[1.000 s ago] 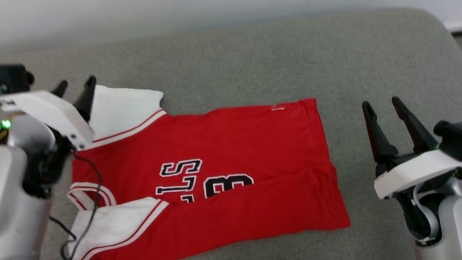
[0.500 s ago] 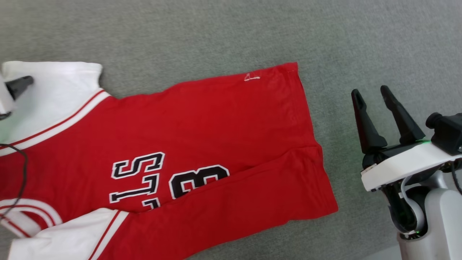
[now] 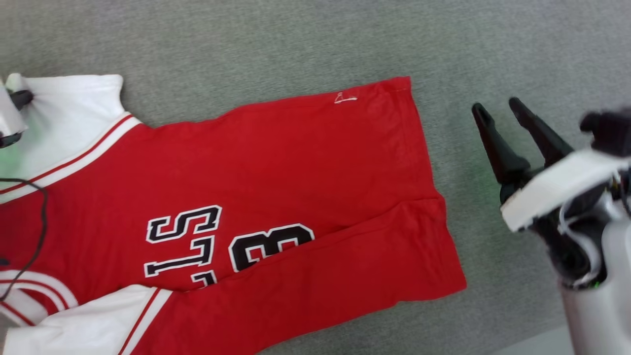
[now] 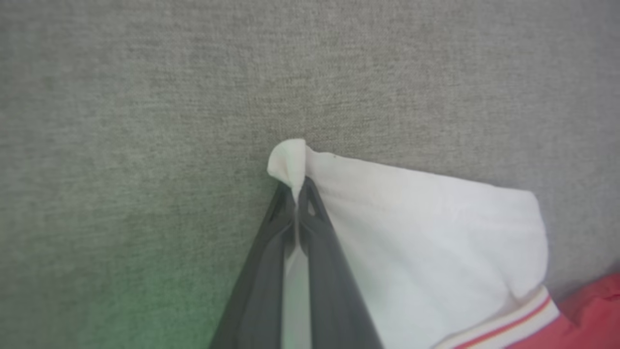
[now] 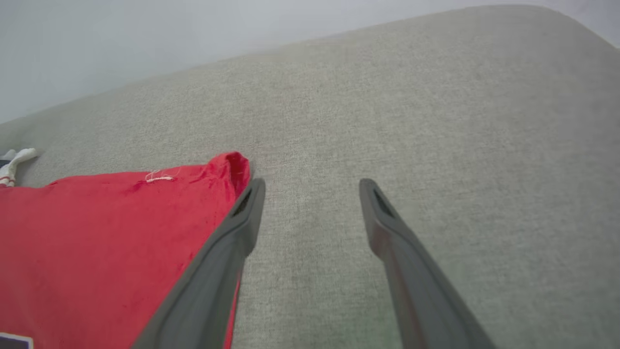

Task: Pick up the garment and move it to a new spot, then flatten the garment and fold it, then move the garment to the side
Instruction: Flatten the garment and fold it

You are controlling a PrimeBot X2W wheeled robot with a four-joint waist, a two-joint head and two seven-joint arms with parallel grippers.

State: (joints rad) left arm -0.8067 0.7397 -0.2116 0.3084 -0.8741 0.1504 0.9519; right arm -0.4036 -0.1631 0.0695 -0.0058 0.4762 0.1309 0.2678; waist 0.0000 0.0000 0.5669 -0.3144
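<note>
**One claw clamping, one gaping**

The left claw (image 4: pixel 296 186) is pinching the corner of the white sleeve (image 4: pixel 411 218) at the head view's far left. The garment (image 3: pixel 276 162) is lying flat on the grey table (image 3: pixel 296 39), its long axis running left to right and its hem (image 3: pixel 434 187) pointing right. The right claw (image 3: pixel 497 108) is hovering beside it, spread wide.

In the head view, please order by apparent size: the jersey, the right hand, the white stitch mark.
1. jersey: largest, though cut off at the edge.
2. right hand.
3. stitch mark: tiny.
</note>
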